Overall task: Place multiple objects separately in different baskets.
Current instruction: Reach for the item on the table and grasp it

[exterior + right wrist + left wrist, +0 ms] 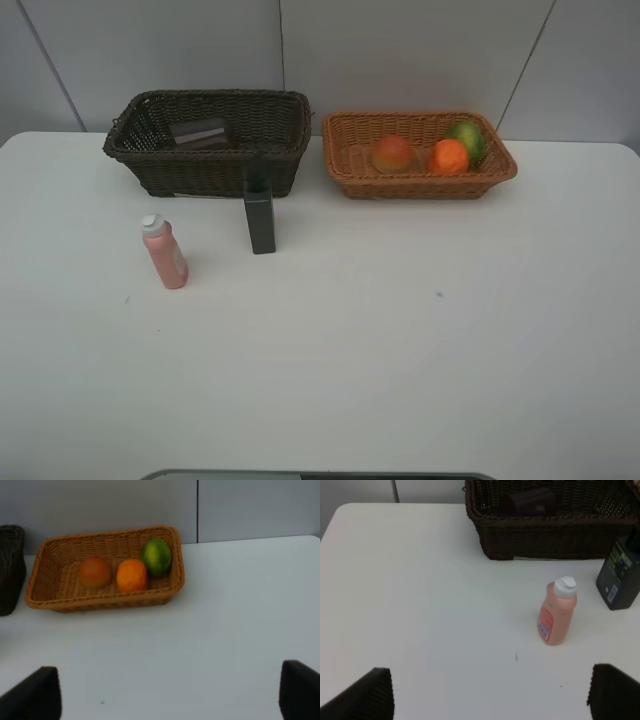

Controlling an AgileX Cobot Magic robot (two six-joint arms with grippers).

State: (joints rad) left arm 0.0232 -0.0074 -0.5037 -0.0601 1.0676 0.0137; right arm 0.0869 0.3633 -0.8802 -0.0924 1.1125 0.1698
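The dark brown basket [210, 172] holds a dark brownish item [200, 133]. The light tan basket [420, 186] holds the red-orange fruit [392, 153], the orange [450, 157] and the green fruit [468, 138]. The pink white-capped bottle [164, 252] and the dark rectangular bottle [260, 218] stand on the white table in front of the dark basket. My left gripper [492, 700] is open and empty, well short of the pink bottle [557, 612]. My right gripper [167, 695] is open and empty, well short of the tan basket [100, 600]. Neither gripper shows in the high view.
The white table [400, 340] ends at a grey panelled wall behind the baskets. The two baskets stand side by side with a narrow gap. The dark bottle [620, 577] stands close to the dark basket's front wall [555, 537].
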